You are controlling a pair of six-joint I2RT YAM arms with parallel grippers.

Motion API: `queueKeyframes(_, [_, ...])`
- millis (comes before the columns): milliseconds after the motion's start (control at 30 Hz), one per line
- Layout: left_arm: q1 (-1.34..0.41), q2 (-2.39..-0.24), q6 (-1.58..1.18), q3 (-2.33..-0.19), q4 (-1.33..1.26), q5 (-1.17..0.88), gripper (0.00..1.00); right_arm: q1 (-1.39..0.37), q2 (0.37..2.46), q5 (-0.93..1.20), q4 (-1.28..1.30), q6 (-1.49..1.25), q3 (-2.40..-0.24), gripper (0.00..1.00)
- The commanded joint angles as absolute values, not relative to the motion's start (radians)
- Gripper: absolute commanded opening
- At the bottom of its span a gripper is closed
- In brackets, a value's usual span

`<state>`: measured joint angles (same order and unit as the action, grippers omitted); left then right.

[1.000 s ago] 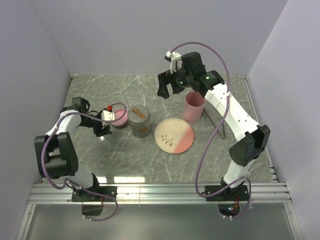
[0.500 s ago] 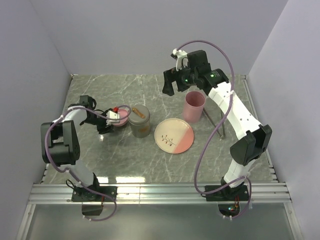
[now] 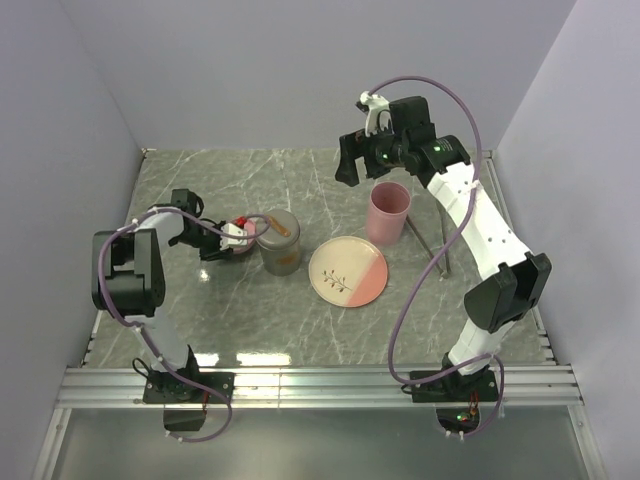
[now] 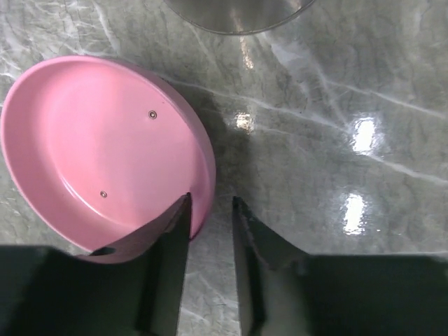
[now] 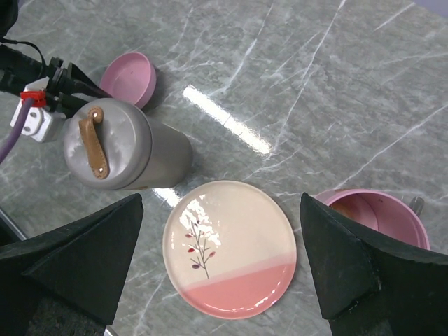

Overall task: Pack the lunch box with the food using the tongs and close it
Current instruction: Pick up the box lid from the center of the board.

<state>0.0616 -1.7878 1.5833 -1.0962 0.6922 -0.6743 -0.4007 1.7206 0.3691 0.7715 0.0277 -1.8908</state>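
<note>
Lilac walls [image 3: 250,70] close in a grey marble tabletop [image 3: 300,180]. At centre left of the top view, the left tool [image 4: 211,201] has narrowed over the last second and now straddles the rim of the pink shallow dish [image 4: 98,147]. Whether it already bites cannot be told. The right tool [image 5: 221,199], fingers wide apart and empty, has risen toward the upper right. Packing has likely not begun: the tongs [image 3: 438,250] lie untouched right of the pink cup [image 3: 388,212]. The dish and the plate [image 3: 347,272] are bare. The grey jar [image 3: 281,243], probably the lunch box, is lidded. Something pale orange shows inside the cup, too unclear to name.
</note>
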Motion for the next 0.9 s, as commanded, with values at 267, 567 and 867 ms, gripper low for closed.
queueKeyframes(267, [0.049,-1.778,1.572,-1.080,0.664,-0.670,0.11,-0.390,1.667,0.382,0.772,0.037,-1.891,1.00])
queueKeyframes(567, [0.086,-1.525,1.421,-1.029,0.742,-0.787,0.01,-0.353,1.671,0.442,0.793,0.017,-1.951,1.00])
queueKeyframes(867, [0.291,-1.506,1.296,-1.377,1.178,-1.211,0.01,-0.316,1.582,0.494,0.749,0.002,-1.873,1.00])
